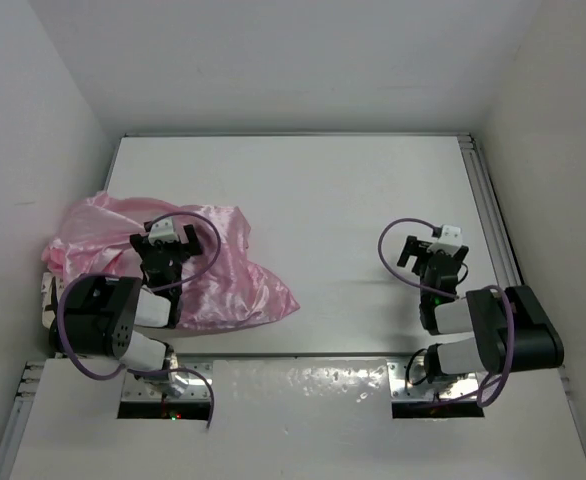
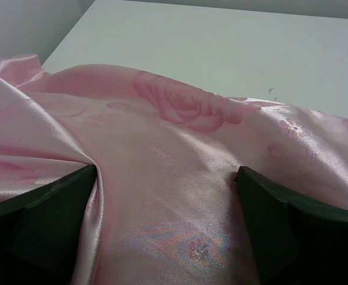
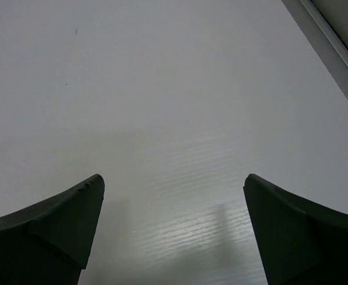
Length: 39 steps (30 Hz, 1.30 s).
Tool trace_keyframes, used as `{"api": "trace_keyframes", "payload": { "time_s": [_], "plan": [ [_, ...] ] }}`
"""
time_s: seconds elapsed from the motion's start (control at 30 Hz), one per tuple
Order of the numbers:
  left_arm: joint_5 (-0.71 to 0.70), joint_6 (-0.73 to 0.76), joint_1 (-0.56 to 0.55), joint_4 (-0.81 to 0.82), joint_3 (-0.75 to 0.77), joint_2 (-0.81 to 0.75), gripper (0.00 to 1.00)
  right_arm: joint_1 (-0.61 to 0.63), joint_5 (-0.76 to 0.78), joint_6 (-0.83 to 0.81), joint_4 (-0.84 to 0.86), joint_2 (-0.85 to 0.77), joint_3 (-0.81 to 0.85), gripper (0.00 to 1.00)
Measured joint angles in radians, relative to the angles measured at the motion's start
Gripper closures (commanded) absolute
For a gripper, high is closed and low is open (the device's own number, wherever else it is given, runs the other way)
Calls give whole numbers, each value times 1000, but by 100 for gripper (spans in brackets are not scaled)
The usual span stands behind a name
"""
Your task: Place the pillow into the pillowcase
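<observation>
The pink satin pillowcase (image 1: 223,270) lies crumpled at the left of the table, its rose pattern filling the left wrist view (image 2: 180,107). My left gripper (image 1: 170,252) is open, its fingers at the fabric on either side of a fold (image 2: 168,196). The cream pillow is mostly hidden; I cannot tell whether it lies under or inside the fabric. My right gripper (image 1: 435,256) is open and empty above bare table at the right, far from the fabric; in the right wrist view (image 3: 173,190) only table shows between the fingers.
The white table (image 1: 323,190) has a metal rail (image 1: 493,210) along its right edge, also in the right wrist view (image 3: 334,47). White walls close in at the left, back and right. An edge of the cream pillow (image 1: 47,290) pokes out left of the fabric.
</observation>
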Motion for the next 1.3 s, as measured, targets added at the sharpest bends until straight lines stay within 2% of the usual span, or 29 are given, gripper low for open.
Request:
{"api": "trace_keyframes", "payload": {
  "time_s": [0.07, 0.13, 0.27, 0.3, 0.37, 0.4, 0.43, 0.47, 0.5, 0.53, 0.57, 0.6, 0.63, 0.67, 0.7, 0.77, 0.87, 1.0, 1.1, 1.13, 1.23, 1.3],
  "plan": [
    [0, 0, 0, 0, 0, 0, 0, 7, -14, -16, -71, -48, 2, 1],
    [1, 0, 0, 0, 0, 0, 0, 27, -33, -39, -229, -144, 30, 1],
    [50, 19, 0, -51, 9, -22, 0, 82, -106, -142, -509, -264, 256, 1],
    [71, 29, 1, -102, 24, -52, 0, 102, -119, -189, -580, -265, 348, 1],
    [146, 100, 4, -343, 145, -142, 0, 161, -117, -314, -761, -209, 609, 1],
    [207, 159, 5, -498, 254, -176, 0, 199, -99, -365, -830, -156, 756, 1],
    [238, 187, 5, -561, 317, -187, 0, 236, -81, -393, -895, -100, 907, 1],
    [279, 230, 4, -708, 480, -205, 0, 260, -70, -398, -954, -45, 1039, 5],
    [294, 246, 1, -781, 588, -218, 0, 282, -96, -390, -1027, 15, 1181, 19],
    [294, 257, -1, -834, 676, -246, 0, 291, -161, -360, -1093, 79, 1325, 58],
    [284, 267, -1, -863, 724, -277, 0, 292, -237, -330, -1112, 124, 1409, 70],
    [270, 274, -1, -883, 753, -313, 0, 287, -325, -276, -1120, 161, 1471, 74],
    [237, 275, -1, -898, 767, -360, 0, 287, -409, -200, -1117, 208, 1526, 72],
    [205, 272, -2, -910, 768, -399, 0, 291, -464, -142, -1123, 251, 1563, 63],
    [164, 266, -2, -925, 766, -435, 0, 299, -506, -84, -1154, 307, 1615, 31],
    [68, 237, -6, -954, 762, -478, 0, 336, -567, -9, -1209, 451, 1742, 4],
    [-69, 192, -6, -1001, 735, -510, 0, 435, -635, 36, -1266, 651, 1832, 1],
    [-204, 155, -6, -1083, 658, -508, 0, 603, -683, 38, -1347, 790, 1775, 4],
    [-320, 101, -6, -1153, 607, -508, 0, 718, -719, 34, -1366, 818, 1712, 39],
    [-349, 86, -6, -1175, 600, -508, 0, 740, -727, 40, -1365, 818, 1700, 65],
    [-391, 63, -6, -1200, 592, -510, 0, 763, -743, 57, -1344, 818, 1690, 100],
    [-403, 59, -6, -1205, 586, -515, 0, 741, -748, 74, -1332, 815, 1690, 100]
  ]
}}
